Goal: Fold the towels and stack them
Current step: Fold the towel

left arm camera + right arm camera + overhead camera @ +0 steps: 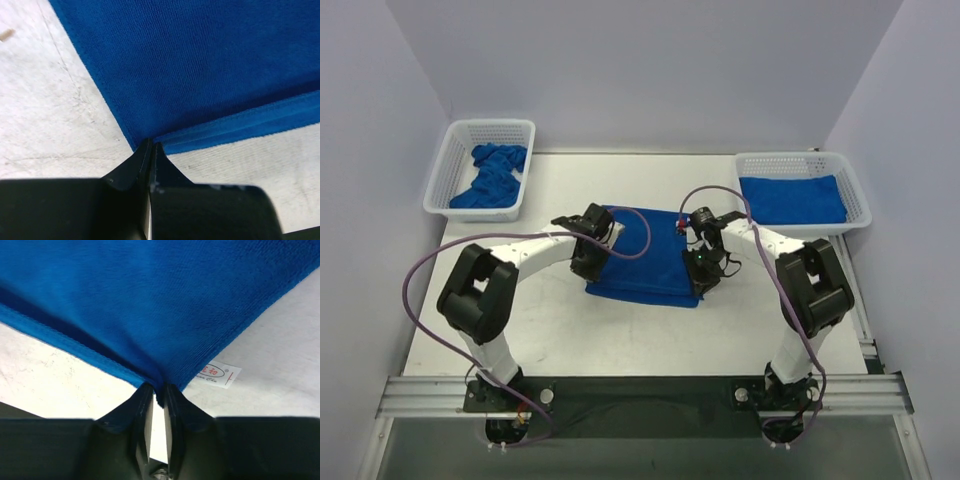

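Observation:
A folded blue towel (645, 265) lies flat on the table's middle, with an arm at each of its near corners. My left gripper (588, 262) is at the near left corner. In the left wrist view its jaws (151, 145) are pressed together, and the corner of the towel (200, 65) runs into their tips. My right gripper (705, 275) is at the near right corner. In its own view the right gripper (159, 390) pinches a tuck of the towel (150, 300), with a thin gap behind the tips. A white tag (220, 373) lies beside that corner.
A white mesh basket (455, 165) at the back left holds crumpled blue towels (492, 175). A second basket (855, 195) at the back right holds a folded blue towel (792, 198). Purple cables loop from both arms, and a metal rail runs along the near edge.

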{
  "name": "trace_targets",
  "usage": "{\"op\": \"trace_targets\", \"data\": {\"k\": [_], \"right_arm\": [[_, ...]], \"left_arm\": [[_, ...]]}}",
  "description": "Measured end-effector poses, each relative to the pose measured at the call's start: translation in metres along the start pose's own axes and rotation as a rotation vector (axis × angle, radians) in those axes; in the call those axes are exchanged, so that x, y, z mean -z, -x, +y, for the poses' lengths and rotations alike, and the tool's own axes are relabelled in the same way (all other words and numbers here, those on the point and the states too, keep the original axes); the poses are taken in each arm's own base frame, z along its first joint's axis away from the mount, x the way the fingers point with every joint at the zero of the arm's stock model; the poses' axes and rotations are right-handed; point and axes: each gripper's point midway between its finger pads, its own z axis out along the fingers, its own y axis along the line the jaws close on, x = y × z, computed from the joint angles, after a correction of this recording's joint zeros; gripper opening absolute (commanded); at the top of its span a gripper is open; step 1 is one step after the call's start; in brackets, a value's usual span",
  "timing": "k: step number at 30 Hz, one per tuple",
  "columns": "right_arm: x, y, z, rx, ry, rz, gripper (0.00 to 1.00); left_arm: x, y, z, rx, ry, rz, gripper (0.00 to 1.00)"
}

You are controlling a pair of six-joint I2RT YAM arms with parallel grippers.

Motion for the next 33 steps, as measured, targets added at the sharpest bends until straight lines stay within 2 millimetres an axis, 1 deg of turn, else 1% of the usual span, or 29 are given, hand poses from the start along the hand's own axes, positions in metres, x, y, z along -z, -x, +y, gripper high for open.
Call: {"op": "trace_targets", "data": {"k": [2, 3, 4, 5, 7, 8, 9, 10, 11, 12, 15, 16, 21, 22, 23, 26, 28, 31, 33], "right_arm": [[-0.007, -0.006, 0.0, 0.004, -0.002, 0.031, 0.22], [-0.01, -0.009, 0.0, 0.004, -0.002, 0.043, 0.27], [-0.01, -0.011, 0.002, 0.007, 0.0, 0.051, 0.3], [-0.01, -0.013, 0.004, 0.011, 0.004, 0.056, 0.36], [-0.009, -0.013, 0.008, 0.019, 0.015, 0.054, 0.38], [-0.008, -0.014, 0.01, 0.021, 0.021, 0.053, 0.39], [-0.006, -0.014, 0.013, 0.026, 0.031, 0.049, 0.39], [-0.004, -0.015, 0.016, 0.033, 0.041, 0.044, 0.39], [-0.002, -0.016, 0.019, 0.038, 0.053, 0.038, 0.43], [0.001, -0.018, 0.023, 0.044, 0.066, 0.033, 0.43], [0.008, -0.023, 0.034, 0.076, 0.109, 0.02, 0.44], [0.009, -0.026, 0.037, 0.085, 0.121, 0.019, 0.44], [0.008, -0.048, 0.041, 0.093, 0.154, 0.055, 0.43], [0.01, -0.05, 0.041, 0.089, 0.15, 0.054, 0.43], [0.012, -0.049, 0.04, 0.087, 0.147, 0.046, 0.43], [0.023, -0.039, 0.041, 0.077, 0.128, -0.021, 0.43], [0.031, -0.028, 0.041, 0.064, 0.113, -0.077, 0.42], [0.04, -0.005, 0.04, 0.03, 0.078, -0.167, 0.36], [0.04, 0.006, 0.037, 0.007, 0.054, -0.204, 0.3]], "left_arm": [[-0.007, -0.01, 0.001, 0.002, 0.004, 0.035, 0.11], [-0.009, -0.014, 0.001, 0.004, 0.006, 0.047, 0.12], [-0.01, -0.016, 0.002, 0.006, 0.007, 0.051, 0.14], [-0.01, -0.016, 0.002, 0.006, 0.01, 0.053, 0.18], [-0.009, -0.015, 0.003, 0.008, 0.013, 0.048, 0.2], [-0.008, -0.015, 0.003, 0.009, 0.013, 0.046, 0.25], [-0.007, -0.014, 0.003, 0.009, 0.014, 0.042, 0.33], [-0.005, -0.015, 0.003, 0.009, 0.015, 0.037, 0.37], [-0.003, -0.015, 0.003, 0.012, 0.015, 0.032, 0.41], [-0.001, -0.016, 0.003, 0.016, 0.014, 0.027, 0.48], [0.007, -0.018, 0.003, 0.031, 0.009, 0.009, 0.6], [0.011, -0.02, 0.003, 0.039, 0.008, 0.0, 0.62], [0.036, -0.024, 0.005, 0.094, 0.003, -0.069, 0.64], [0.042, -0.023, 0.005, 0.111, 0.001, -0.086, 0.69], [0.047, -0.02, 0.004, 0.128, -0.002, -0.105, 0.7], [0.059, -0.013, 0.002, 0.194, -0.013, -0.155, 0.7], [0.062, -0.007, -0.001, 0.241, -0.021, -0.175, 0.68], [0.062, 0.005, -0.004, 0.307, -0.032, -0.208, 0.59], [0.058, 0.015, -0.005, 0.334, -0.037, -0.22, 0.53]]}}
